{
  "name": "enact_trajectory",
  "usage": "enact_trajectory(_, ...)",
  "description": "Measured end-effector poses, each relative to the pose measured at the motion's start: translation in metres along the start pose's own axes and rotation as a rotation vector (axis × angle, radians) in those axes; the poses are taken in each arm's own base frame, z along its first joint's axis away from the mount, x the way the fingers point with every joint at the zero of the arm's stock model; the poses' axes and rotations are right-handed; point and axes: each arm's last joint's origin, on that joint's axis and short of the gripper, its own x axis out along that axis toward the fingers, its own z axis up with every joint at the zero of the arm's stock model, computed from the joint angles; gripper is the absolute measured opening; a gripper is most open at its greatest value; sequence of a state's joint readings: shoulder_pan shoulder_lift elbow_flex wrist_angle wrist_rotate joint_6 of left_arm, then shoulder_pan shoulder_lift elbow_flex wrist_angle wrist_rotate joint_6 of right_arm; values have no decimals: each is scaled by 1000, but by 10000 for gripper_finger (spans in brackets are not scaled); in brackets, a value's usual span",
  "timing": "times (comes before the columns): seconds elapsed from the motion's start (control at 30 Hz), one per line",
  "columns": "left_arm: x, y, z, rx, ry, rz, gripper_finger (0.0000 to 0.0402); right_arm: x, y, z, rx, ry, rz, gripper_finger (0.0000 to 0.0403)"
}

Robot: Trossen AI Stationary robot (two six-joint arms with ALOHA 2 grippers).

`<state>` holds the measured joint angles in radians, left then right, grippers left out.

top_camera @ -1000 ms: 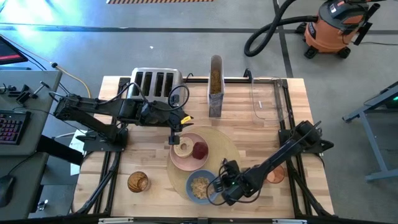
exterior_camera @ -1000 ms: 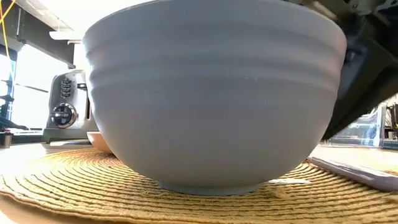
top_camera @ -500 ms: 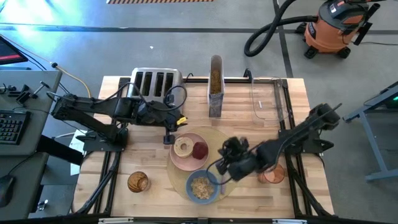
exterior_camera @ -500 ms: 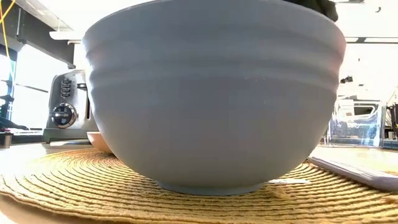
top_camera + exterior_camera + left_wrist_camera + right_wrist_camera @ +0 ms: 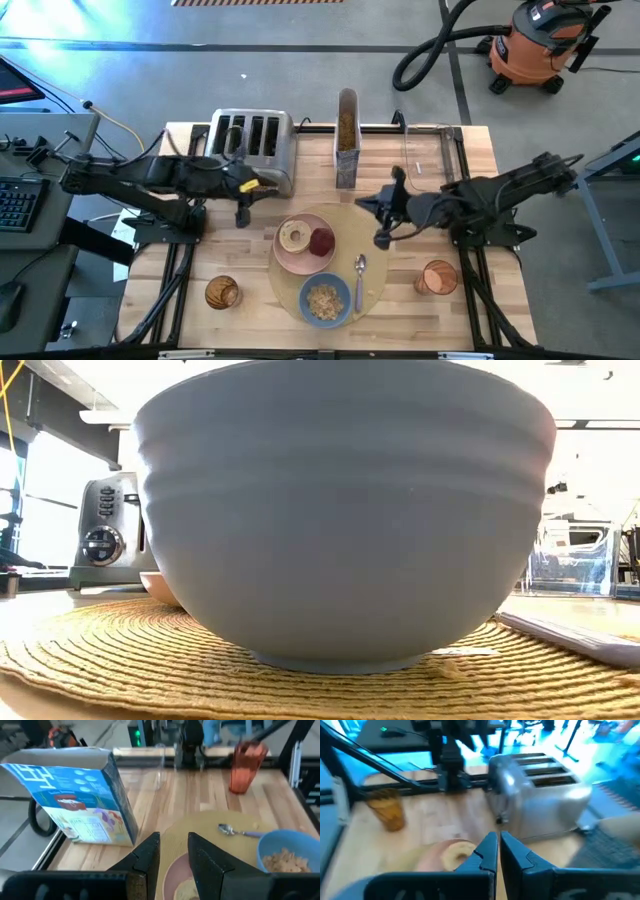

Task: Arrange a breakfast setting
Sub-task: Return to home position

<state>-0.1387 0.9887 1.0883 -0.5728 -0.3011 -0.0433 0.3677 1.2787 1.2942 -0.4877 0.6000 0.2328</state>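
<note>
You've got a tan placemat [image 5: 350, 225], ring-woven, w/ pink plate [image 5: 288, 260] btwn the black left tool [image 5: 242, 220] and black right tool [image 5: 381, 240]; tan bagel [image 5: 294, 237], red fruit [image 5: 321, 241] on it. Nearer right tool: silver spoon [image 5: 359, 270], blue bowl [image 5: 305, 290] w/ beige flakes [image 5: 322, 299]. Surface [image 5: 250, 270] pale wood planks.

blue box [image 5: 75, 800]: large white letters are printed on its front panel; the word cannot be read with certainty.
box side panel: small print is shown, none legible.
toaster [image 5: 108, 535]: dial markings are seen, unreadable.
vacuum [image 5: 540, 40]: a dark label is carried, unreadable.
</note>
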Motion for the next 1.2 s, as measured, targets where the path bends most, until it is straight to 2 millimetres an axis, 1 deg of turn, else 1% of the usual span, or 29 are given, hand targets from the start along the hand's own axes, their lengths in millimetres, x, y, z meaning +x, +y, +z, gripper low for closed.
enact_trajectory(0.17, -14, 6, -26, -29, -72, -2, 90, -11, -18, -3, -57, 53, -84, 0)
enact_trajectory(0.27, -20, 8, -42, -45, -120, -3, 90, -14, -21, -8, -63, 96, -94, 0)
enact_trajectory(0.33, -22, 9, -54, -50, -138, -3, 90, -13, -20, -13, -65, 96, -91, 0)
enact_trajectory(0.43, -25, 11, -67, -61, -172, -6, 90, -8, -20, -32, -59, 81, -65, 0)
enact_trajectory(0.57, -29, 13, -82, -70, -199, -7, 90, -3, -27, -68, -9, 22, -47, 0)
enact_trajectory(0.7, -31, 14, -96, -90, -214, -9, 90, -7, -37, -102, 71, -65, -18, 0)
enact_trajectory(0.83, -27, 14, -111, -111, -247, 13, 90, -13, -47, -133, 88, -156, 21, 0)
enact_trajectory(1.0, -21, 14, -132, -113, -254, 55, 90, -22, -58, -162, 92, -246, 56, 0)
enact_trajectory(1.2, -16, 15, -152, -124, -272, 111, 90, -32, -70, -186, 118, -285, 72, 0)
